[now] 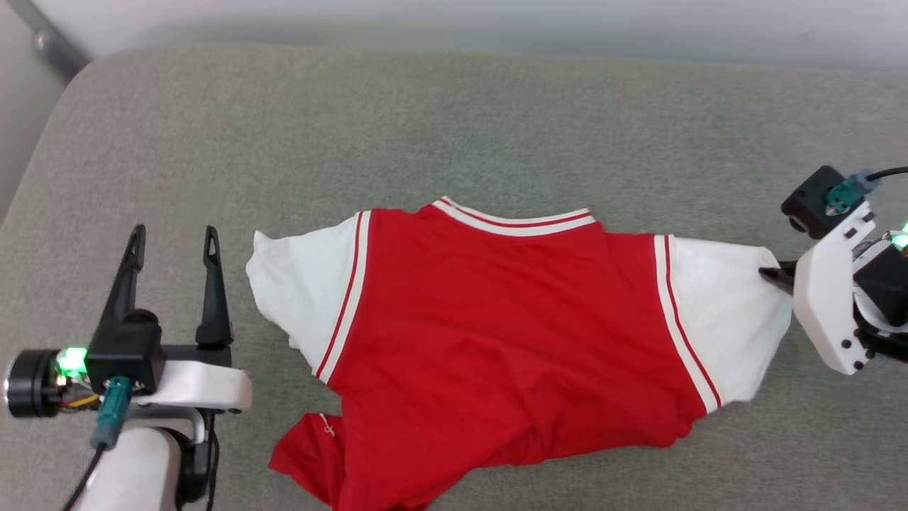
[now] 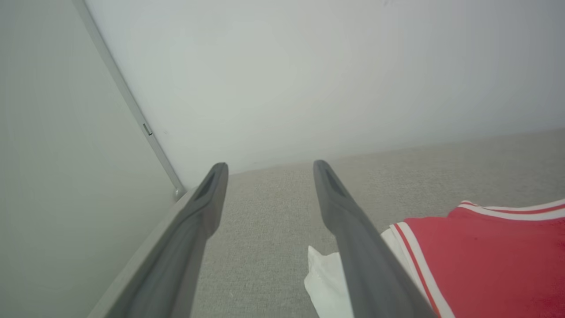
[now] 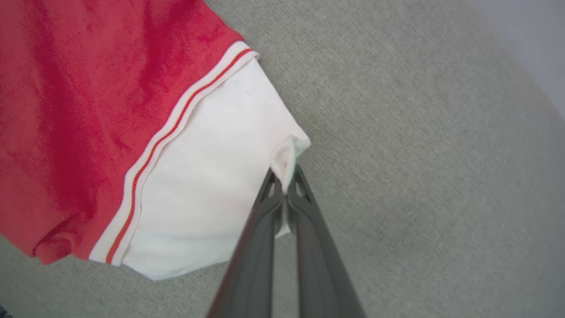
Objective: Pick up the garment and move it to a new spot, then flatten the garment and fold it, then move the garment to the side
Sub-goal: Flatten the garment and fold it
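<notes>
The garment (image 1: 496,319): red body, white sleeves, white bands w/ thin red stripe at seams & collar. Grey-green speckled cushion (image 1: 425,128). Dark grey fingers on left gripper (image 1: 174,231) & right gripper (image 3: 284,179).

The garment (image 1: 496,319) lies spread across the middle of the bench (image 1: 425,121), collar toward the far edge. The left gripper (image 1: 174,231) stands just beside its left-hand sleeve, not touching. The right gripper (image 1: 770,273) meets the tip of the right-hand sleeve.

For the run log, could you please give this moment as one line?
right gripper: shut on garment | left gripper: open, apart from it
</notes>
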{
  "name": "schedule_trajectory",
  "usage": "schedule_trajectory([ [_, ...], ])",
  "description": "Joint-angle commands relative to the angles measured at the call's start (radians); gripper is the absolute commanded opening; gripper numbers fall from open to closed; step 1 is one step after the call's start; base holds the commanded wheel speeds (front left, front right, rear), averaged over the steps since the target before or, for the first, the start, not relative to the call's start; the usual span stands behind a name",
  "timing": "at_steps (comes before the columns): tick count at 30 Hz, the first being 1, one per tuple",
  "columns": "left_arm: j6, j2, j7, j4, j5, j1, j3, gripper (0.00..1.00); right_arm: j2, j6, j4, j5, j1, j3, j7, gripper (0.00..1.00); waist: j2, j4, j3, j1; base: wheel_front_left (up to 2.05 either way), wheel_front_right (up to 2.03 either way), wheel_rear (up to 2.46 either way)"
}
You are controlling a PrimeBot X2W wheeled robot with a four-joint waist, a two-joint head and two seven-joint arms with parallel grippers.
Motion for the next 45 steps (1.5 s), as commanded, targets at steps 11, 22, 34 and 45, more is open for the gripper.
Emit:
schedule_trajectory([
  [11, -0.209, 0.203, 0.283, 0.103, -0.038, -0.283, -0.021, 1.0, -0.092, -0.001, -0.093, 0.018, 0.1, -0.057, -0.104, 0.0, 0.0, -0.082, -0.048, 0.0, 0.0, 0.0, 0.0],
  [22, -0.28, 0.387, 0.949, 0.123, -0.35, -0.538, -0.291, 1.0, -0.04, -0.001, -0.123, -0.036, 0.164, -0.145, -0.107, 0.0, 0.0, -0.122, 0.006, 0.0, 0.0, 0.0, 0.0],
  [34, -0.281, 0.513, 1.305, 0.122, -0.572, -0.728, -0.549, 1.0, -0.007, 0.0, -0.204, -0.102, 0.14, -0.225, -0.062, 0.0, 0.0, -0.168, 0.143, 0.0, 0.0, 0.0, 0.0],
  [45, -0.281, 0.534, 1.372, 0.199, -0.622, -0.769, -0.732, 1.0, 0.025, -0.001, -0.245, -0.14, 0.123, -0.255, -0.04, 0.0, 0.0, -0.194, 0.221, 0.0, 0.0, 0.0, 0.0],
])
